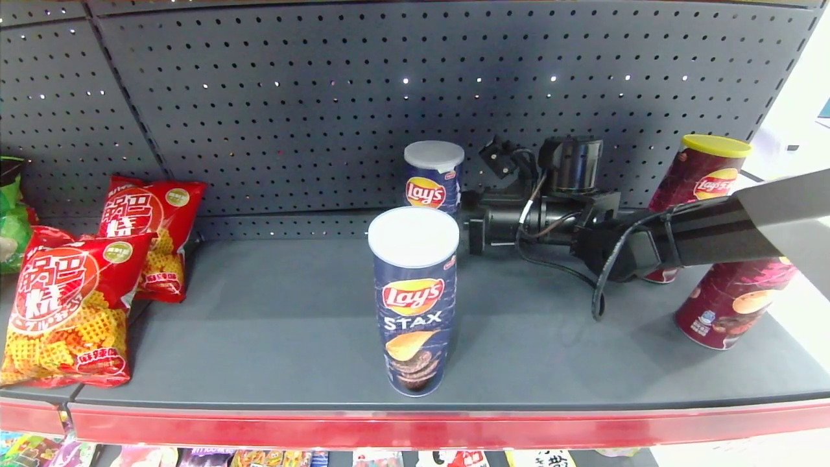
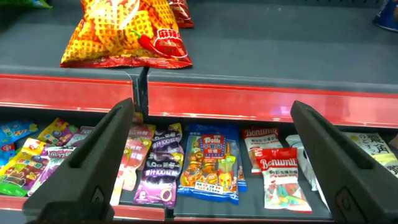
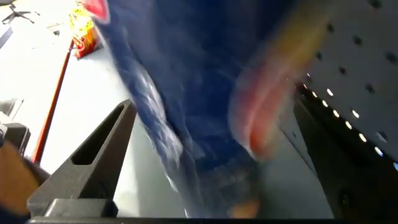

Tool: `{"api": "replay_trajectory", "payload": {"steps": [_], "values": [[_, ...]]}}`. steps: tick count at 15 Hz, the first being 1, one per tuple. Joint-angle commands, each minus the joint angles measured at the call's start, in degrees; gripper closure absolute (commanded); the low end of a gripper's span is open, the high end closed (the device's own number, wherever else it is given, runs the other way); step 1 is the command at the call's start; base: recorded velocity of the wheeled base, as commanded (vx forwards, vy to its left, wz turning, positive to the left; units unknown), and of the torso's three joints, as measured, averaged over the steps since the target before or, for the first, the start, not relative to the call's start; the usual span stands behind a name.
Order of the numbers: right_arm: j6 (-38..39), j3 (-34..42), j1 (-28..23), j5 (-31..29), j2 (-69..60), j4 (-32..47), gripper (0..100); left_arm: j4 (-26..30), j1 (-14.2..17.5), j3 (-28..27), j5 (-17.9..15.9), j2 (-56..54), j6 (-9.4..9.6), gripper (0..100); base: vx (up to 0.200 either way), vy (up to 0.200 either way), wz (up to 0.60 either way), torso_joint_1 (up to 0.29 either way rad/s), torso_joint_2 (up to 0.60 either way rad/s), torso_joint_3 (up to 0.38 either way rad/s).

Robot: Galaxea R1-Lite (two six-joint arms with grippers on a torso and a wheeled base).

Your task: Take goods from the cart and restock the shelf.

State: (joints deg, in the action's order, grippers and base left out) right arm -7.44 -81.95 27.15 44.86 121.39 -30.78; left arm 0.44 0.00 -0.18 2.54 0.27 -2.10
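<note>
Two blue chip cans with white lids stand on the grey shelf (image 1: 279, 324). The front can (image 1: 415, 298) is near the shelf's red edge, and the back can (image 1: 433, 175) is by the pegboard wall. My right gripper (image 1: 472, 224) reaches in from the right to the back can's lower side. In the right wrist view the blue can (image 3: 205, 93) sits blurred between the spread fingers (image 3: 99, 149), and the gripper (image 3: 211, 106) is open around it. My left gripper (image 2: 211, 106) is open and holds nothing, low before the shelf's red front edge (image 2: 249, 99).
Two dark red cans (image 1: 710, 175) (image 1: 733, 305) stand at the shelf's right end, under and behind my right arm. Red snack bags (image 1: 65, 305) (image 1: 152, 233) and a green bag (image 1: 10, 214) lie at the left. Candy bags (image 2: 211, 162) fill the shelf below.
</note>
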Motion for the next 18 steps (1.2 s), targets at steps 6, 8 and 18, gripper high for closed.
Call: {"api": "replay_trajectory", "payload": {"steps": [6,8,18], "values": [[-0.12,8.20,-3.15,-0.56,-6.35,-0.33,0,0.00,0.00,0.01,0.01,0.08,-0.01,0,0.000,0.000,0.00,0.000,0.00,0.000],[-0.12,7.77,-2.89,-0.56,-5.91,-0.33,0,0.00,0.00,0.01,0.01,0.08,-0.01,0,0.000,0.000,0.00,0.000,0.00,0.000],[-1.09,21.39,-6.05,-0.04,-15.93,-2.27,0,0.00,0.00,0.01,0.01,0.08,-0.01,0,0.000,0.000,0.00,0.000,0.00,0.000]]}}
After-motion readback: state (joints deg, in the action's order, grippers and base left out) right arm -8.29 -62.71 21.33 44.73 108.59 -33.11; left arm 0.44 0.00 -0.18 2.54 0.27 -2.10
